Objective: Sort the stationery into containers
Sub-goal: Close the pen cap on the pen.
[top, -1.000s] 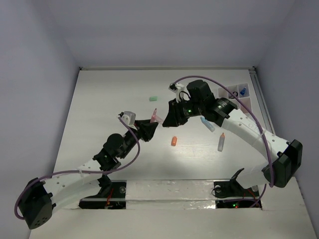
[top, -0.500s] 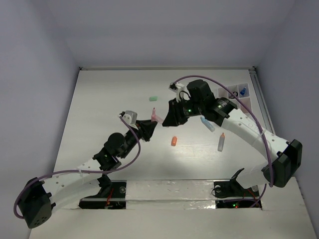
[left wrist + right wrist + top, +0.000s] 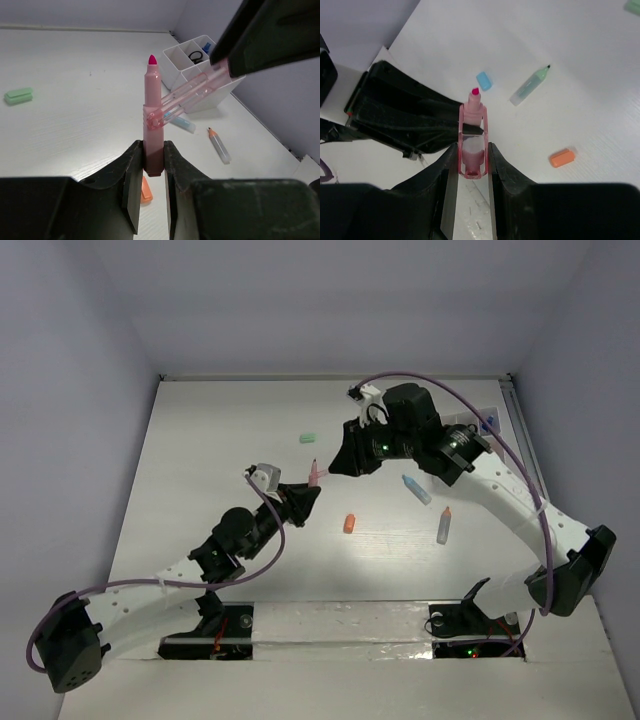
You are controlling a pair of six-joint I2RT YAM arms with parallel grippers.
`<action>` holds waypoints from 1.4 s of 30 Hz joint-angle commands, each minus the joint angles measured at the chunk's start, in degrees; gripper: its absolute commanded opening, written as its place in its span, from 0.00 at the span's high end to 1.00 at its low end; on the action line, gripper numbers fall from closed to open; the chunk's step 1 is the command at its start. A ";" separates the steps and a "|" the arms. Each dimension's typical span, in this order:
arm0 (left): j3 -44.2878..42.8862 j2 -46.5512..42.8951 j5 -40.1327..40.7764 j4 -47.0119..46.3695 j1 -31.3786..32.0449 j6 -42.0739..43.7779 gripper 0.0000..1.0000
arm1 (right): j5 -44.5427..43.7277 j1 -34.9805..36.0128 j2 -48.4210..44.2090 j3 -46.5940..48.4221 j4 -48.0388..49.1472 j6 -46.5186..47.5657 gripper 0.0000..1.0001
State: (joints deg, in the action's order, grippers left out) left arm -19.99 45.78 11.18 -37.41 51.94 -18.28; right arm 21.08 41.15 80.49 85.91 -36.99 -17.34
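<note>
Just pinching a pink plastic marker (image 3: pixel 152 95) upright between left gripper (image 3: pixel 151 155) fingers. Squeezing a see-through pink cap (image 3: pixel 471 145) between right gripper (image 3: pixel 471 152) fingers.

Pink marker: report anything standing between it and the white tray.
Between the pink marker and the white tray sits the right tool, gripping the clear cap right beside the marker. The left tool holds the marker's lower end. Nothing else visible blocks that path.
</note>
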 commanded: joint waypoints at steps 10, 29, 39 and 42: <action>-3.74 0.27 -0.55 0.58 3.51 0.79 1.00 | -7.99 -1.24 3.00 7.69 8.25 1.61 1.00; -5.50 1.16 -0.02 -0.56 5.19 2.29 1.00 | -3.33 -1.24 7.84 9.02 7.20 1.87 1.00; -6.38 -0.25 4.11 0.49 5.19 3.69 1.00 | -0.17 -1.24 6.96 2.61 9.56 0.03 1.00; -7.08 -0.43 4.90 0.49 5.19 3.87 1.00 | 1.06 -1.24 6.17 0.23 11.84 -1.28 1.00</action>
State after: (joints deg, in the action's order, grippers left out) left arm -22.74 47.46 15.27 -31.22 56.58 -15.73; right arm 21.67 40.23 87.94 88.77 -28.36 -18.31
